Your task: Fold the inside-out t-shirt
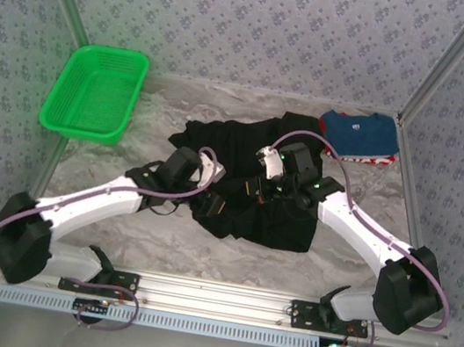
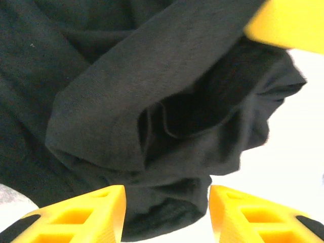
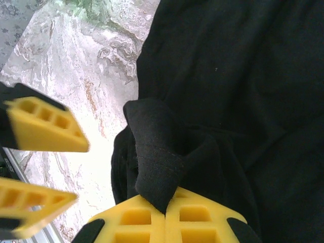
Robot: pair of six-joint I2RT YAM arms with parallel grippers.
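The right gripper [image 3: 165, 215] is closed on a pinched fold of the shirt [image 3: 228, 76], raised at its fingertips. The rest of the garment is spread ahead and to the right of that gripper on the table [image 3: 66, 81].

The left gripper [image 2: 166, 207] is shown with jaws parted and nothing clamped. A loose edge of cloth is seen just ahead of its tips, reaching into the gap between them. From this gripper the raised fold is found directly ahead and slightly above. Its long axis runs diagonally from lower left to upper right, where it is met by the right gripper. A sleeve-like opening is presented near the middle of the fold.

The left gripper is judged the nearer free one, so a fresh hold would be taken straight forward along its own line of approach.

In the top view the crumpled shirt is extended beyond both grippers. Farther off, a blue shirt [image 1: 360, 134] lies to the right and a basket [image 1: 94, 95] to the left.
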